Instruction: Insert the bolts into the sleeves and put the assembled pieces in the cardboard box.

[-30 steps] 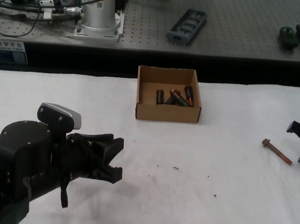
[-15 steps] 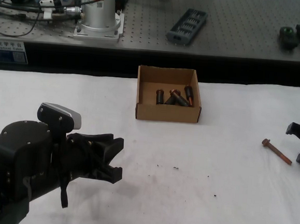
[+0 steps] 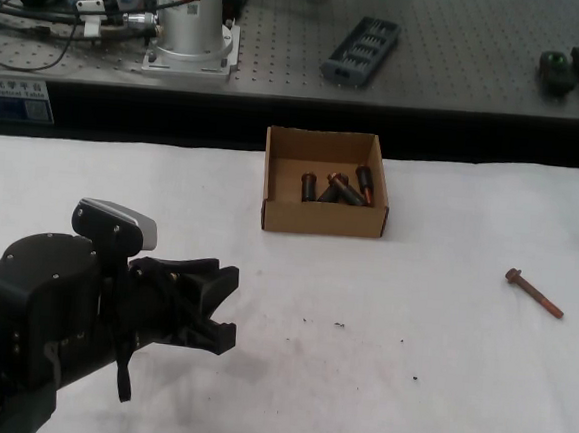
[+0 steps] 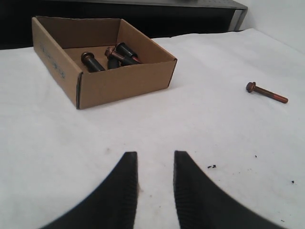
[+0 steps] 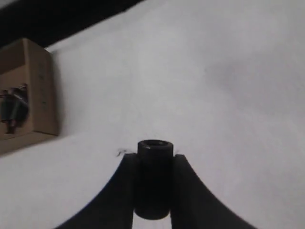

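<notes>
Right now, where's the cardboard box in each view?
High view: cardboard box centre, near far edge of the white cloth.
Left wrist view: box ahead of the left gripper.
Right wrist view: box cut by the picture's edge, beyond the sleeve in the right gripper.
Shared landmark: assembled pieces inside it.

Straight ahead of the left gripper (image 4: pixel 152 162) it's plain flat white cloth (image 3: pixel 405 406) right up to the cardboard box (image 3: pixel 322 219) — room to slide through low. The box walls are the one thing standing up in that path. Its top is open, with the assembled pieces (image 3: pixel 337 188) bunched on part of the floor. Well off to that gripper's right the bolt (image 3: pixel 534 293) lies flat, cloth all round it. The right gripper (image 5: pixel 153 157) has its gap plugged by a sleeve (image 5: pixel 153 183) — beyond its tips there's flat cloth, with the box wall off to one side.
</notes>
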### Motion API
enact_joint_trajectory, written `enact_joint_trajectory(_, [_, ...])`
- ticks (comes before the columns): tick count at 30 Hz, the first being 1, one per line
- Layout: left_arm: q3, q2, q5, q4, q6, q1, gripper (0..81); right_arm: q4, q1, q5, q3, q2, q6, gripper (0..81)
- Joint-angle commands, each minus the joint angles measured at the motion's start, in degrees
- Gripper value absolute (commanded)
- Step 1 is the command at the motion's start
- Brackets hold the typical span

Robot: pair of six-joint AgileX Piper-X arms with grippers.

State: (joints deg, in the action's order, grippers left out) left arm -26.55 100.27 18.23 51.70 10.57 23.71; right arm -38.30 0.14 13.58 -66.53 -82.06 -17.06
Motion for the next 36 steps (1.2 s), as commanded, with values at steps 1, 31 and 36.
enact_joint_trajectory(1, [-0.15,-0.65,0.50,0.65,-0.72,-0.16,19.7,-0.18,0.28,4.43,-0.40,2.84,2.09,7.1])
enact_joint_trajectory(31, [-0.44,-0.65,16.45,10.19,6.05,7.11,23.4,63.76,18.05,-8.78,58.95,37.38,1.18,7.1])
enact_joint_trajectory(36, [-2.34,-0.65,10.69,9.26,18.23,7.48,21.1,85.78,18.05,-8.97,66.53,37.38,1.18,7.1])
